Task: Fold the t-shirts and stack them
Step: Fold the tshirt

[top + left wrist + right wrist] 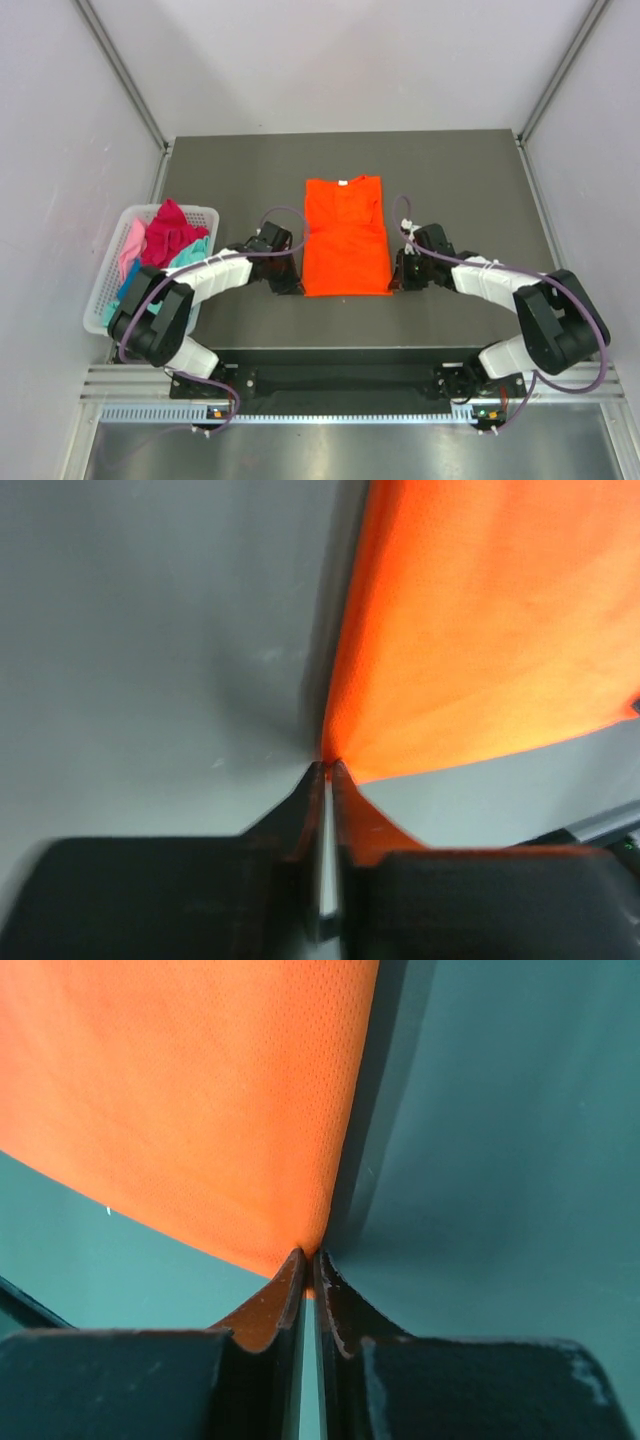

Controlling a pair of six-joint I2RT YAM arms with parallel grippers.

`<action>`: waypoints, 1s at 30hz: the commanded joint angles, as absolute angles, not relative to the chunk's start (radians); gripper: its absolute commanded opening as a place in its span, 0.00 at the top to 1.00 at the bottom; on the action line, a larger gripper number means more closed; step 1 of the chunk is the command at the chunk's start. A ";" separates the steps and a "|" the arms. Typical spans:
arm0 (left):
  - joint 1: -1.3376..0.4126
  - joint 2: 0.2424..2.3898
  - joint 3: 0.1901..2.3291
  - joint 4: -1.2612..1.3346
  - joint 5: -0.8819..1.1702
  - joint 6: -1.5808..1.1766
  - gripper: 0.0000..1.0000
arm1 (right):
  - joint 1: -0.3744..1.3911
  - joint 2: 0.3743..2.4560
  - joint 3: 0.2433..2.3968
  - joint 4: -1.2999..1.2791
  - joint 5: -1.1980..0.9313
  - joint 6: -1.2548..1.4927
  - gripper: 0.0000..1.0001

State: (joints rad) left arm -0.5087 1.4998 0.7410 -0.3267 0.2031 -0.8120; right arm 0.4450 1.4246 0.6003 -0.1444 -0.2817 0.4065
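A bright orange t-shirt (345, 238) lies on the dark table, sleeves folded in, collar at the far end. My left gripper (291, 283) is shut on its near left hem corner; in the left wrist view the fingertips (329, 767) pinch the orange cloth (480, 630). My right gripper (398, 279) is shut on the near right hem corner; in the right wrist view the fingertips (309, 1255) pinch the orange cloth (190, 1100). Magenta (172, 232), pale pink (131, 245) and teal (185, 259) shirts lie bunched in the basket.
A white lattice basket (112, 262) stands at the table's left edge, close to the left arm. The dark table (460, 180) has its near edge just in front of both grippers. Grey walls close in the sides and back.
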 commanded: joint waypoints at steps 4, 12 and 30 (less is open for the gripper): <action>-0.517 1.473 0.914 -0.584 0.011 -0.789 0.74 | 0.457 1.327 0.639 -0.276 -0.181 0.417 0.78; -0.509 1.621 1.173 -0.499 0.080 -0.674 0.79 | 0.457 1.419 0.860 -0.327 -0.140 0.368 0.83; -0.405 2.032 1.539 -0.456 0.029 -0.532 0.84 | 0.368 1.839 1.180 -0.239 -0.186 0.307 0.86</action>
State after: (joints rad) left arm -0.4145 2.0167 1.4975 -0.4786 0.0540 -0.5640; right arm 0.3817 1.8320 1.1278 -0.2771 -0.1837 0.3321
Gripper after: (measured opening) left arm 0.156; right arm 0.141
